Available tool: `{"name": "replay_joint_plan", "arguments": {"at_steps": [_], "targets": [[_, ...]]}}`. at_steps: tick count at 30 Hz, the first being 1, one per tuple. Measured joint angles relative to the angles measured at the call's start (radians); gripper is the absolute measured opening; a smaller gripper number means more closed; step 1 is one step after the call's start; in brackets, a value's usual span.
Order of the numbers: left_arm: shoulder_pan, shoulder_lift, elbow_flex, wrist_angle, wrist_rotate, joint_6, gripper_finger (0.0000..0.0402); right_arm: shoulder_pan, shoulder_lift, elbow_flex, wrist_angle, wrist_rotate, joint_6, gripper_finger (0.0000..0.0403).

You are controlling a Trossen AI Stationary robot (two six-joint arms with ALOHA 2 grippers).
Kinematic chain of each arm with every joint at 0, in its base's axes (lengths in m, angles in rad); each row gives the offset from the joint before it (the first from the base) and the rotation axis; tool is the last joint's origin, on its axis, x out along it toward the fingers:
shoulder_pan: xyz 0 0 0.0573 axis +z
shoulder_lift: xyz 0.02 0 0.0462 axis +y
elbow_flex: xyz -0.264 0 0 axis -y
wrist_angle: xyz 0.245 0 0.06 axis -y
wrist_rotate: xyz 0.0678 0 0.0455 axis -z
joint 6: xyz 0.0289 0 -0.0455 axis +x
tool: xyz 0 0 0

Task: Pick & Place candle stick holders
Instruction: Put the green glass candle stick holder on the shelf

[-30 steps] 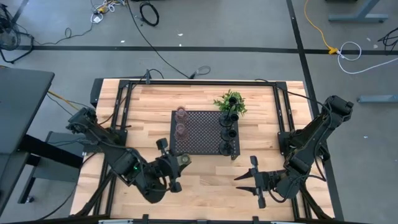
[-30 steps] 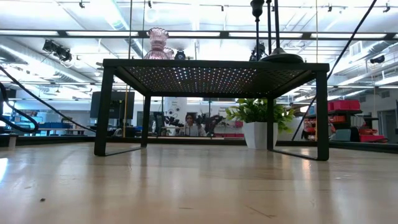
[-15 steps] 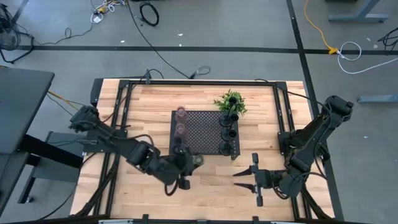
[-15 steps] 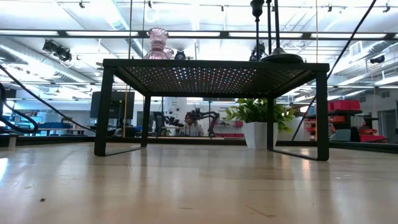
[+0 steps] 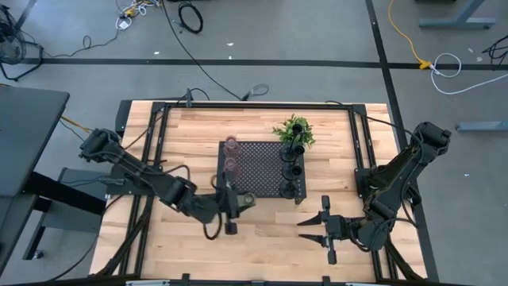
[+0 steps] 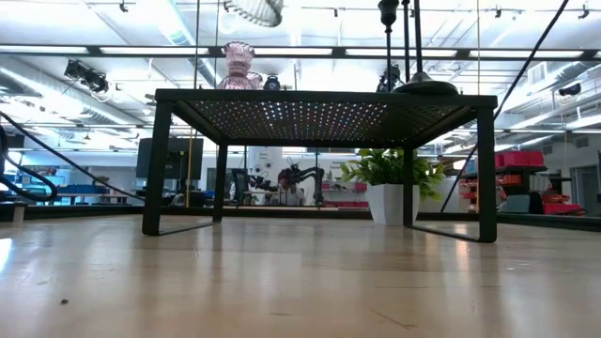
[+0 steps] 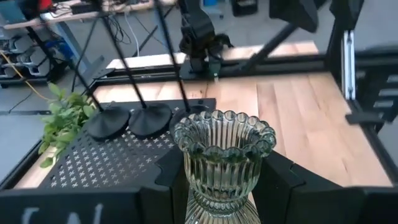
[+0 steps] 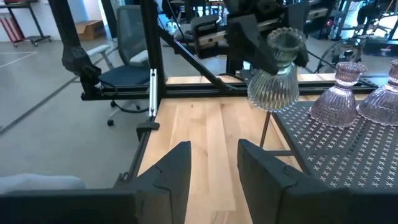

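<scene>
My left gripper [image 5: 235, 202] is shut on a greenish glass candle stick holder [image 7: 224, 155], in the air by the near left corner of the black perforated tray [image 5: 258, 171]. The right wrist view shows that holder [image 8: 272, 78] roughly upright. Two pinkish glass holders [image 5: 231, 155] stand on the tray's left side, and three black holders [image 5: 290, 169] stand in a row on its right side. My right gripper [image 5: 311, 230] stands open near the table's front right, with nothing between its fingers. My left gripper pinches the greenish holder between its two fingers [image 7: 281, 186] at the narrow waist [image 7: 217, 200] below the scalloped upper cup. The fingers come nearly level from the table's left. The holder is lifted clear of table and tray, its wide foot [image 8: 268, 93] hanging below the fingers.
A green leafy plant [image 5: 294, 130] stands at the tray's far right corner. The tray is a raised stand on legs [image 6: 160, 169]. Bare wood lies in front of the tray, between the two grippers. Black frame rails [image 5: 155, 135] run along the table's sides.
My left gripper has moved the greenish holder only slightly by the tray's near left corner, sinking a little and turning. The holder's lower rim has come into the top of the low view. My right gripper has kept its place.
</scene>
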Motion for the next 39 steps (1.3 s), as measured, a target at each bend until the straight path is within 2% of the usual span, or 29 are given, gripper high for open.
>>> {"name": "replay_joint_plan", "arguments": {"at_steps": [6,9,14,23,39], "targets": [[-0.006,-0.102,-0.196,0.197,-0.076,-0.010,0.0133,0.000,0.000,0.000,0.002,-0.007,-0.007,0.0130],[-0.006,-0.134,-0.287,0.345,-0.073,-0.002,0.0133,0.000,0.000,0.000,0.002,-0.007,-0.008,0.0130],[-0.006,-0.146,-0.375,0.496,-0.081,0.044,0.0133,0.000,0.000,0.000,-0.001,-0.007,-0.008,0.0130],[0.008,-0.147,-0.455,0.506,-0.168,-0.026,0.0133,0.000,0.000,0.000,-0.007,-0.007,-0.008,0.0130],[0.008,-0.146,-0.552,0.637,-0.220,-0.029,0.0133,0.000,0.000,0.000,-0.008,-0.008,-0.008,0.0130]]}}
